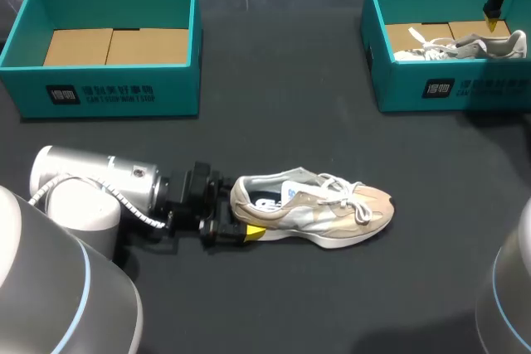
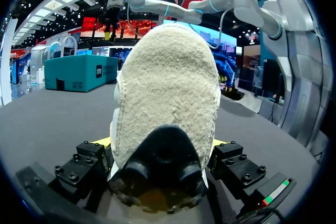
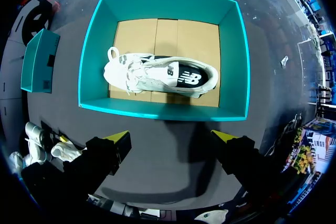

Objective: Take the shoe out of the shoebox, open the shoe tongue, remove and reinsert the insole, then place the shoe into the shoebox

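- Closest to us in the head view, our left arm lies low over the bench. Its left claw pinches the heel of the shoe, whose toe points straight away from that claw.
- Well beyond the left claw stands the left shoebox, with a cardboard floor.
- Our right claw hangs over the right shoebox, well above the second shoe lying inside.
- From the left wrist, we see the shoe's fuzzy heel fill the gap between the left claw's fingers, which press on it from both sides.
- From the right wrist, the right claw is spread and holds nothing. Ahead of it, the second shoe stands on its sole in the right shoebox.
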### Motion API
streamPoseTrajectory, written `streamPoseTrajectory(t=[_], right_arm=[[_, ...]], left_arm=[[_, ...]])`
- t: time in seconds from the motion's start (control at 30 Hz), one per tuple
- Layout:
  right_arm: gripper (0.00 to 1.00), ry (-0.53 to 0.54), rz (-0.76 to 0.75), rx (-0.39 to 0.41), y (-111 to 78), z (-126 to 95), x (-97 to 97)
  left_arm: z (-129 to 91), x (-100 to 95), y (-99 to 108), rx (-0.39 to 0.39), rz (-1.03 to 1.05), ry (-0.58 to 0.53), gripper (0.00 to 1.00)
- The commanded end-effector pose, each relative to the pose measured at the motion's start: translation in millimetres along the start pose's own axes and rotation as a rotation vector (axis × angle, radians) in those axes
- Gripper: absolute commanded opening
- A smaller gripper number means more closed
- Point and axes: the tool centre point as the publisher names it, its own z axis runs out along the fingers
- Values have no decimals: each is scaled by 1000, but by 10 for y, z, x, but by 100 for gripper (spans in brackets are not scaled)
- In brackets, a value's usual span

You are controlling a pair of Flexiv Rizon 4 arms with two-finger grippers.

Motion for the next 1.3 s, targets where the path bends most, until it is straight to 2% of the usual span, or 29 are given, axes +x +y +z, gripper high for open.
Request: streamPoseTrajectory(t=[0.03, 1.1, 1.3], right_arm=[[100, -1, 1, -1, -11, -3, 3], [100, -1, 1, -1, -11, -3, 3], [100, -10, -7, -4, -92, 52, 409]], left_arm=[[-24, 55, 9, -1, 0, -10, 0], [-24, 55, 9, -1, 0, -10, 0], [-24, 55, 9, -1, 0, -10, 0]])
